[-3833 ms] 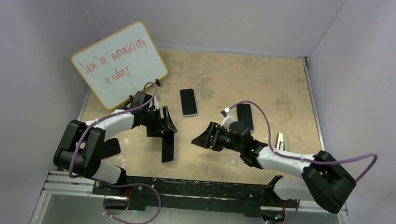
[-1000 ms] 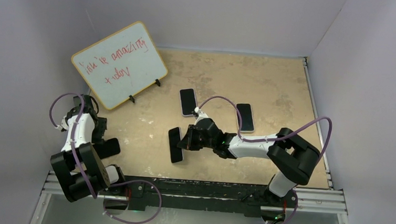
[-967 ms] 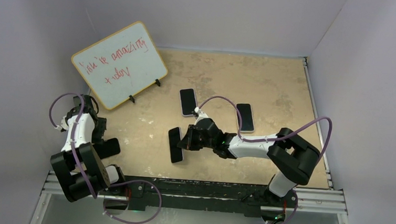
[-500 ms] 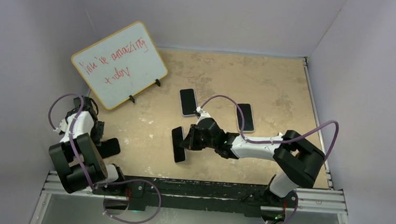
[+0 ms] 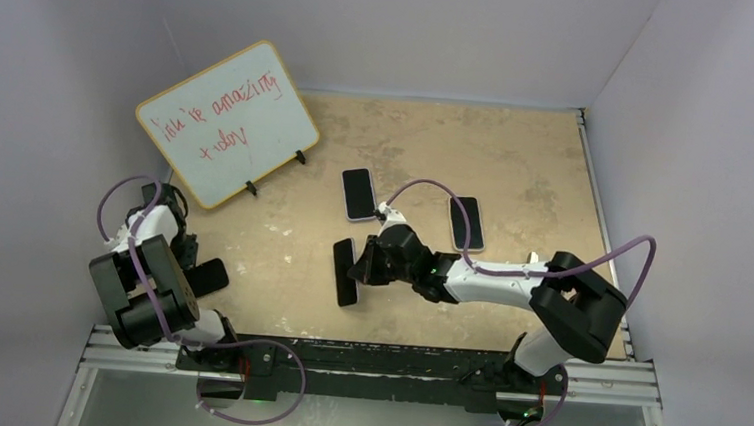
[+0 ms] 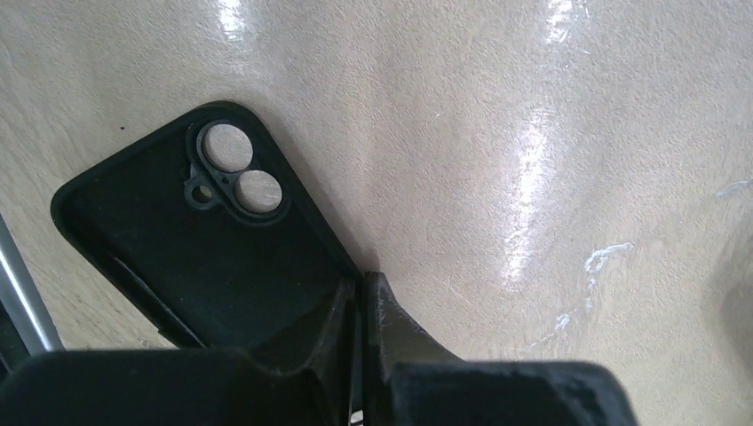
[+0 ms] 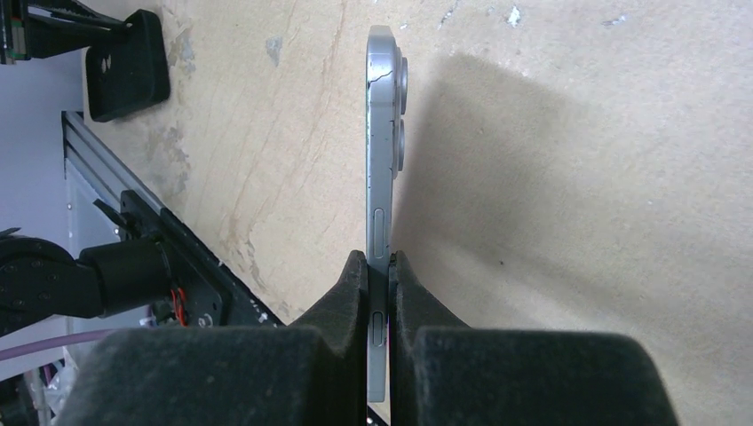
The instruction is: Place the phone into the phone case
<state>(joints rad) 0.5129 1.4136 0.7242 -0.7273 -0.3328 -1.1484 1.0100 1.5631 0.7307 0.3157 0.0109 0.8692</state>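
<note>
In the left wrist view the black phone case [image 6: 204, 231] lies inside-up on the table, camera holes at its far end. My left gripper [image 6: 361, 288] is shut on its right side wall, one finger inside the case and one outside. From above, that case [image 5: 210, 277] sits at the near left by the left gripper [image 5: 189, 258]. My right gripper [image 7: 380, 266] is shut on the phone [image 7: 383, 133], which it holds edge-on above the table with the camera bumps facing right. In the top view the phone [image 5: 346, 271] hangs near the table's middle at the right gripper [image 5: 363, 266].
A whiteboard [image 5: 227, 122] with red writing stands at the back left. Two more dark handsets lie flat further back, one [image 5: 359, 194] at centre and one [image 5: 467, 222] to its right. The metal rail [image 5: 373, 358] runs along the near edge.
My left gripper has closed on the case's side wall and the left arm has moved far to the left. The right arm has carried the phone slightly to the right.
</note>
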